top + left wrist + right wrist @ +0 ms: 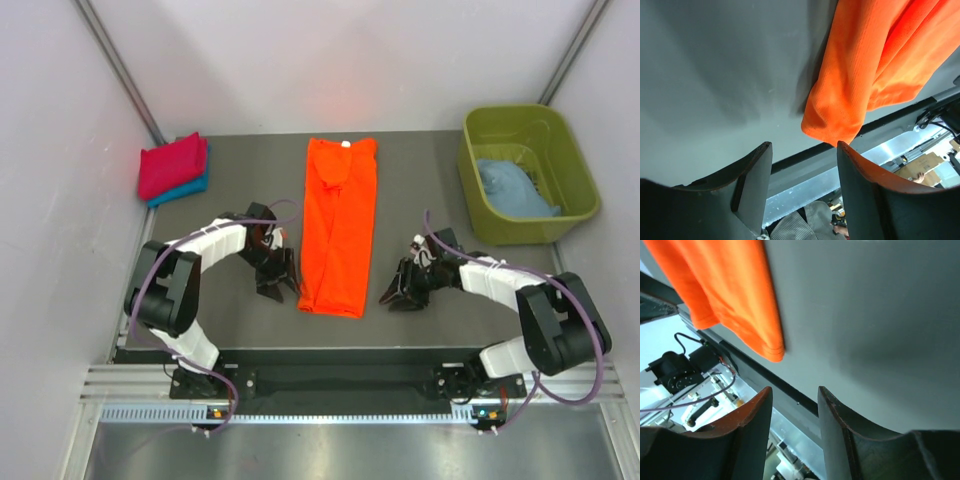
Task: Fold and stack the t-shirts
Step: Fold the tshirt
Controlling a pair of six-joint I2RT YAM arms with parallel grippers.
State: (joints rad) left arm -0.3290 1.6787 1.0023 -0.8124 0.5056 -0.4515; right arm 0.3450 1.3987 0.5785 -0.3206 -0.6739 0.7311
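1. The orange shirt [338, 225] lies mid-bench as a long narrow strip, collar end far and hem end near. It looks folded lengthwise already, so the step in hand is probably the cross fold.
2. The left hand [278, 278] sits just beside the strip's near left corner. Its fingers are spread with nothing between them.
3. The right hand [400, 292] sits near the opposite corner, a little further off. It is likewise spread and empty.
4. To do the fold well, each hand should likely close in on its own near corner and pinch every layer, not only the top one.
5. Both should then lift together, stay low, and carry the hem straight toward the collar so the side edges stay matched.
6. The near left corner looks bunched in the left wrist view. A loose layer could slip there, so the grip should go in deep.
7. Letting go only once the cloth lies flat should avoid a skewed fold.
8. Count: one orange shirt. One pink shirt [168, 165] lies folded at the bench's [430, 170] far left, on one blue shirt [190, 189].
9. One tub [467, 170] at the far right holds blue cloth [512, 188]. I cannot tell whether that is one shirt or more.
10. There are two hands.
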